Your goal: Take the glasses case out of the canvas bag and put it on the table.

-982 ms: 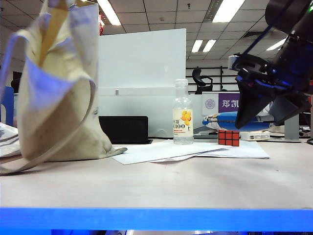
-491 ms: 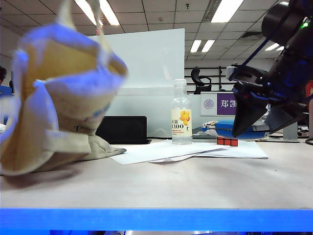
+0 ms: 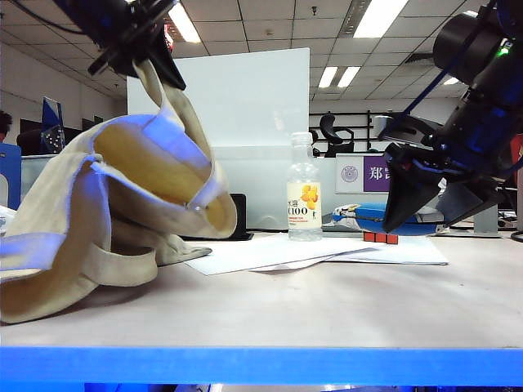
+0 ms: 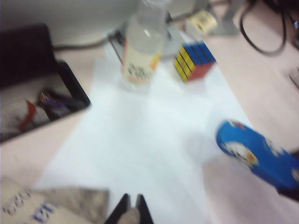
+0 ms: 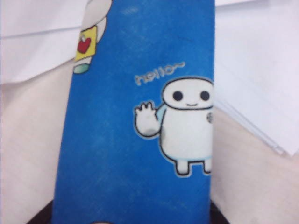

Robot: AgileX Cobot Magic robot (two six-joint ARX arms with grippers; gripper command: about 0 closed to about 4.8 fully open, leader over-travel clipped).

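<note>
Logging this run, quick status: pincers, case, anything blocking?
Left pincer shut on canvas bag strap, held high. Right pincer holds glasses case just above table. Rubik's cube and bottle close by.

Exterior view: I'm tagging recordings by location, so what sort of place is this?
Probably an open-plan office or lab: ceiling light panels overhead, a white partition board behind the table, and an office chair further back.

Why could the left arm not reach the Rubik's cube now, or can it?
Probably not now: the left gripper is shut on the canvas bag, holding its edge high at the left, while the Rubik's cube sits far across the paper sheets, beyond the bottle.
</note>
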